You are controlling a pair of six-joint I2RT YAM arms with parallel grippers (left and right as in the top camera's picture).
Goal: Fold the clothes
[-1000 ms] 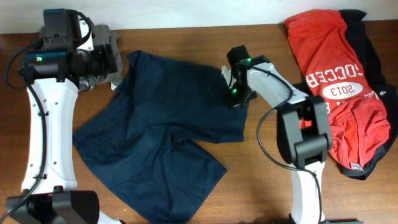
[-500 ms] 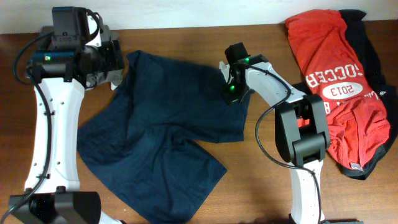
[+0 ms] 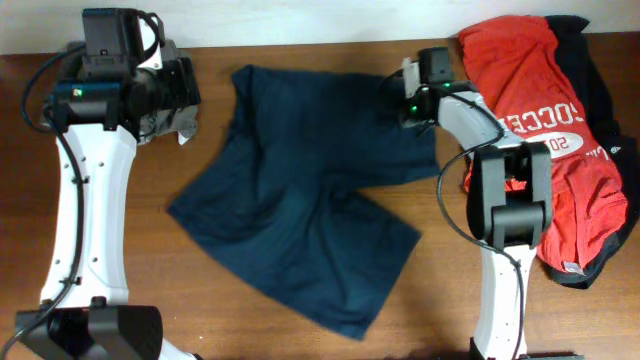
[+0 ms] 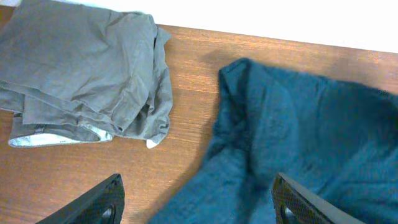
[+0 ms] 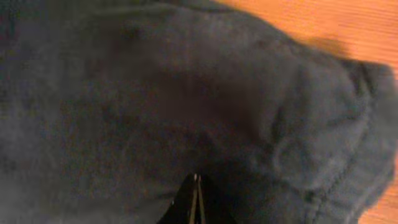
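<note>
Jaws of the right gripper [image 5: 196,186] are pinched together on the shorts [image 3: 300,200], at their upper right corner. The left gripper [image 4: 196,193] gapes wide above the table [image 4: 193,93], between the shorts and a grey garment [image 4: 81,68]. The shorts lie spread mid-frame overhead, the jersey [image 3: 520,90] at upper right.

The pincer [image 5: 196,200], tips together, pinches the navy shorts [image 5: 155,93] on the table [image 5: 348,22].

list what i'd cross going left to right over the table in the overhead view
white left arm → dark navy fabric shorts → right gripper, shut on the shorts' edge → red jersey with white lettering → black garment at the far right
</note>
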